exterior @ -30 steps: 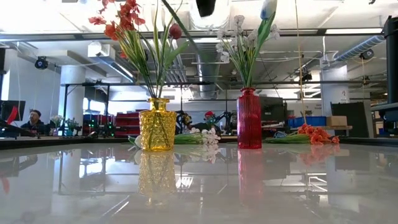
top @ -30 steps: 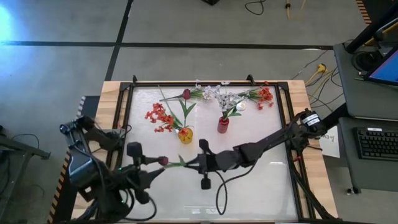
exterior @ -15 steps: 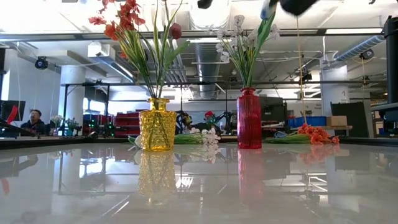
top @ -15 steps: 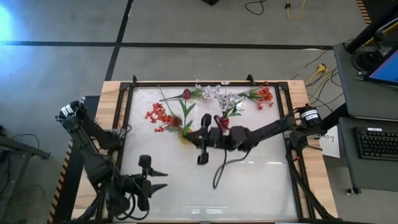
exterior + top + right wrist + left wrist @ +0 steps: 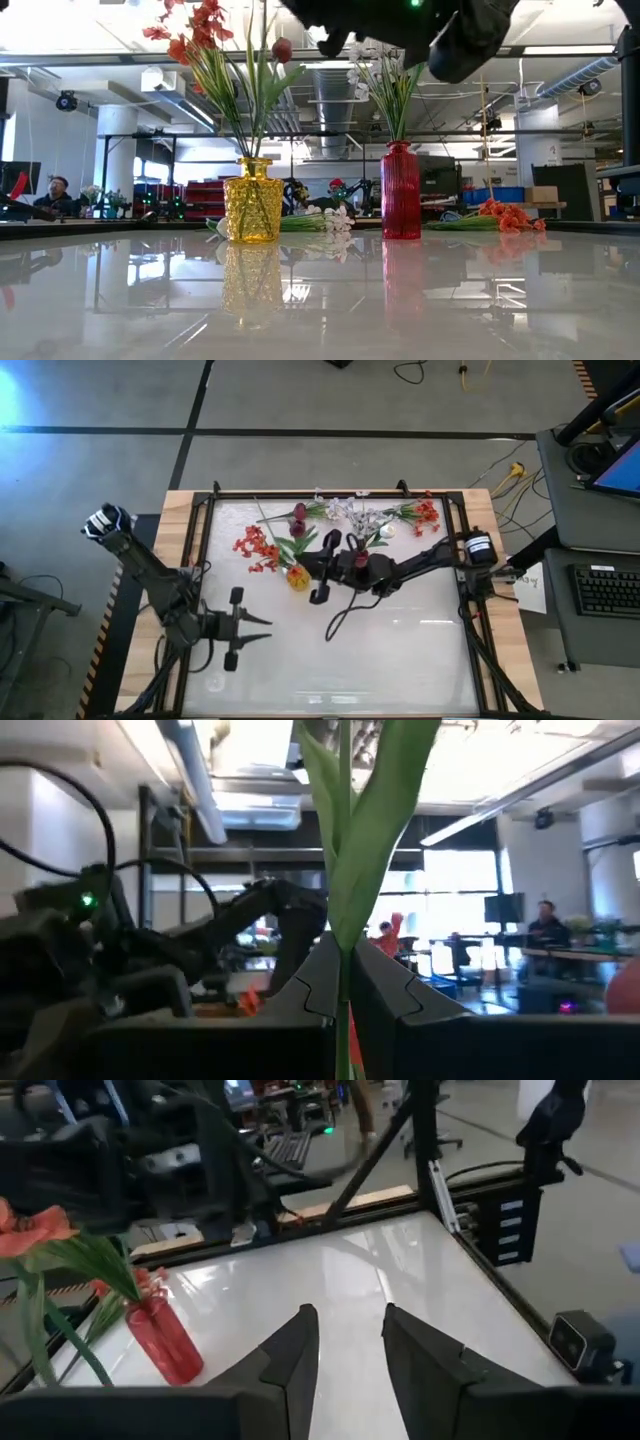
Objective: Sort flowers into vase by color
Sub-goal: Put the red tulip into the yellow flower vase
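- Right claw (image 5: 300, 546) clamped on dark red tulip (image 5: 299, 512) stem, over yellow vase (image 5: 298, 578).
- Left claw (image 5: 262, 632) spread, nothing held, near bench (image 5: 400, 650) front-left.
- Red vase (image 5: 358, 563) beside yellow one.

The table (image 5: 330, 660) has a glossy white top inside a dark metal frame, with light wooden strips along its left and right sides. Two vases stand directly on it, near the middle, toward the far half. The yellow vase (image 5: 298, 577) is on the left and the red vase (image 5: 358, 561) is just to its right; in the low view both stand upright and apart from each other. Loose flowers lie flat along the far edge: a white spray (image 5: 350, 512) behind the vases and a red-orange spray (image 5: 422, 514) near the far right corner. The near half of the top is bare and reflects the ceiling lights.
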Controlling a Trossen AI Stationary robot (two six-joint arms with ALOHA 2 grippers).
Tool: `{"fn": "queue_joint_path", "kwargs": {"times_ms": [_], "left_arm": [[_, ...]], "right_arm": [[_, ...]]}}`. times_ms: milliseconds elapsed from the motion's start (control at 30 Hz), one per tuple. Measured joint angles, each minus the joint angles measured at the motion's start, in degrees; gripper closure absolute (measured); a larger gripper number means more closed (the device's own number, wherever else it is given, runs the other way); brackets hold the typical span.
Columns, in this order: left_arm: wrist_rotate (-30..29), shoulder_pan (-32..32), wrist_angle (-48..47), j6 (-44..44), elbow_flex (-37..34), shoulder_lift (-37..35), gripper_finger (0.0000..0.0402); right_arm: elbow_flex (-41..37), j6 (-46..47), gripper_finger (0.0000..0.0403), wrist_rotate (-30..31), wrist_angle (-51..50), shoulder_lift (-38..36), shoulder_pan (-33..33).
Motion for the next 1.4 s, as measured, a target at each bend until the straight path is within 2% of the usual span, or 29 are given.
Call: {"fn": "queue_joint_path", "kwargs": {"times_ms": [233,733,1033,1400], "left_arm": [[0.0,0.0,3.2,-0.6,-3.9,-3.6,0.0310],[-0.1,0.1,3.2,0.0,-4.2,-3.9,0.0311],[-0.2,0.1,3.2,0.0,-4.2,-3.9,0.0311],[-0.2,0.1,3.2,0.0,-4.2,-3.9,0.0311]], "right_arm": [[2.6,-6.9,0.0393,9.0,4.4,4.5,-0.4],[2.7,-0.5,0.0388,9.4,3.9,8.0,-1.7],[2.7,-0.3,0.0380,9.4,-1.2,8.0,-1.6],[2.7,-1.5,0.0379,9.4,-2.2,7.7,-0.7]]}}
